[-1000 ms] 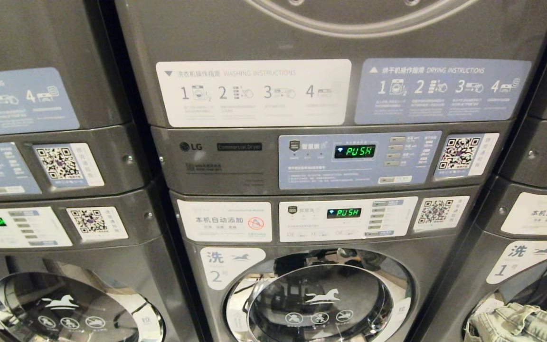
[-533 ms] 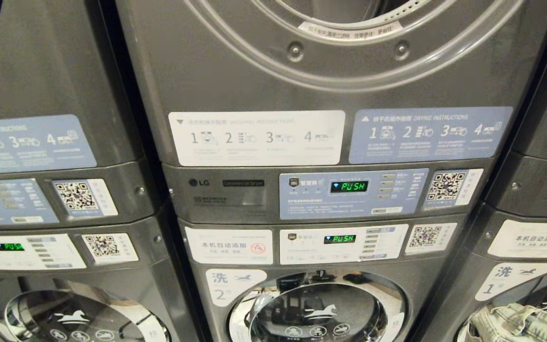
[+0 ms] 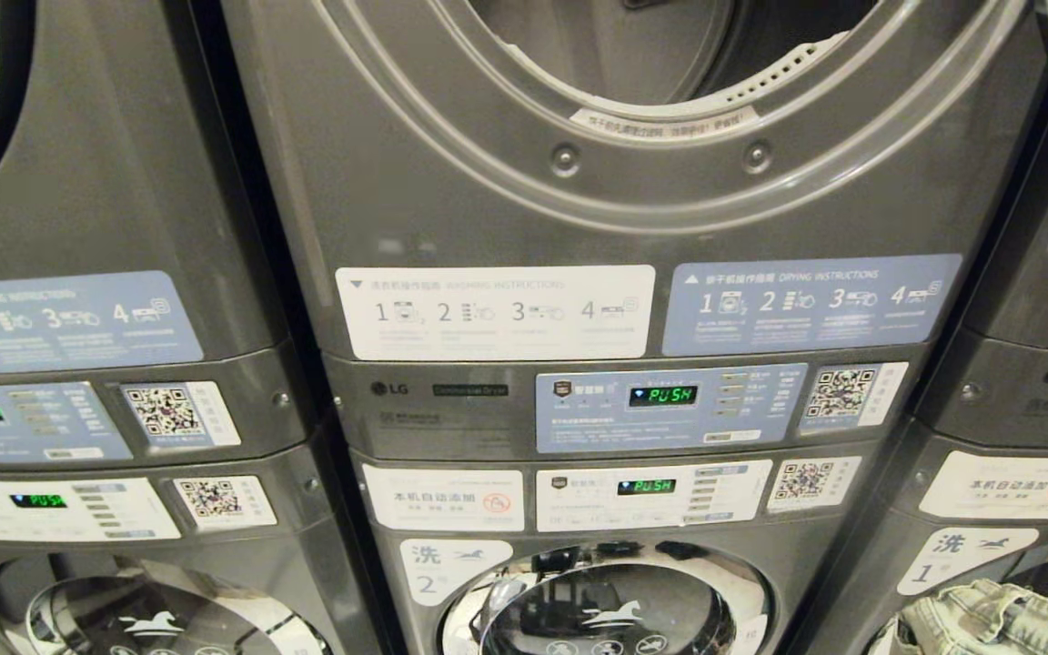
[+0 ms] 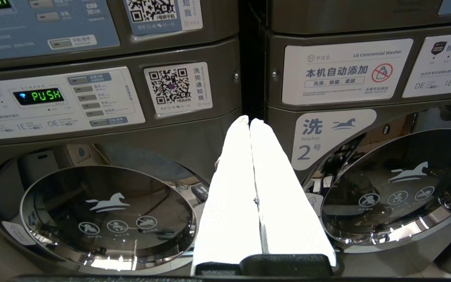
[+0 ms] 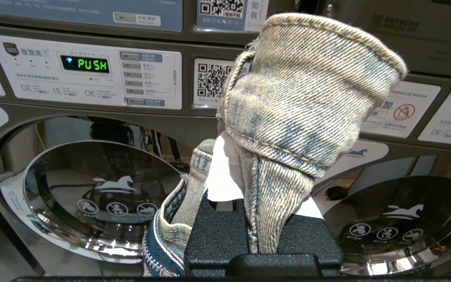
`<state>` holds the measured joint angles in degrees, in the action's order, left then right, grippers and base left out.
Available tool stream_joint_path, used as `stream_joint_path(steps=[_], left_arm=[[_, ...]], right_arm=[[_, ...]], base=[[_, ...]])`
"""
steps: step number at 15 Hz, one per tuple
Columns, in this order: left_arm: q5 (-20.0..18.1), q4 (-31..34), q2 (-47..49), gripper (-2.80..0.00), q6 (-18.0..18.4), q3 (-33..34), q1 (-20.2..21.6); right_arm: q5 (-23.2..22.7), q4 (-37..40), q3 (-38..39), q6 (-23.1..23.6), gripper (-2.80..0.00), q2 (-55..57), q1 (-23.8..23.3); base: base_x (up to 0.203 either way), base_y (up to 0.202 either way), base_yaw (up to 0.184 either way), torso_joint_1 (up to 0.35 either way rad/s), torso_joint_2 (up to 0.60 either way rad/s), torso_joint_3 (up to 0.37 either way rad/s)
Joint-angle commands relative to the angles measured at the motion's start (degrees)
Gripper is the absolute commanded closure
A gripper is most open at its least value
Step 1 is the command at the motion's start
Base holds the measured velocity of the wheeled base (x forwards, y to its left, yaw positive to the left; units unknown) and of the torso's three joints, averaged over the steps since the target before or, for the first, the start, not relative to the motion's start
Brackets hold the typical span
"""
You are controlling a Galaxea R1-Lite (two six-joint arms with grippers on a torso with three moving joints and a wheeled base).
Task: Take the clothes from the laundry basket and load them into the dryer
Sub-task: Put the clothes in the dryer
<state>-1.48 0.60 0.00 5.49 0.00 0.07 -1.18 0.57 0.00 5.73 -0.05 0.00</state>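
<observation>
A: Right hand (image 5: 245, 172)?
B: Pinching washed denim garment (image 5: 296, 113), bunched over its fingers, before the washer doors.
A: Left hand (image 4: 251, 125)?
B: Pressed together, empty. Farther up: dryer (image 3: 633, 136), drum mouth open.

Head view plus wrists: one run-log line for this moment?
right tool: shut on denim garment | left tool: shut, empty | dryer opening: open, above | washer door: closed
</observation>
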Motion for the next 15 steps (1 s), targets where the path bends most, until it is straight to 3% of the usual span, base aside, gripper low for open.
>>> stream_joint_path(steps=[1,15], left_arm=[[0.0,0.0,-0.1,0.00,0.1,0.0,0.0],[0.2,-0.2,-0.1,0.00,-0.4,0.0,0.0]], right_arm=[[0.0,0.0,0.0,-0.1,0.00,0.0,0.0],[0.3,0.0,0.0,-1.9,0.00,0.0,0.0]], base=[[0.000,0.000,0.000,0.173,-0.31,-0.156],[0.000,0.000,0.000,0.149,-0.30,-0.151]])
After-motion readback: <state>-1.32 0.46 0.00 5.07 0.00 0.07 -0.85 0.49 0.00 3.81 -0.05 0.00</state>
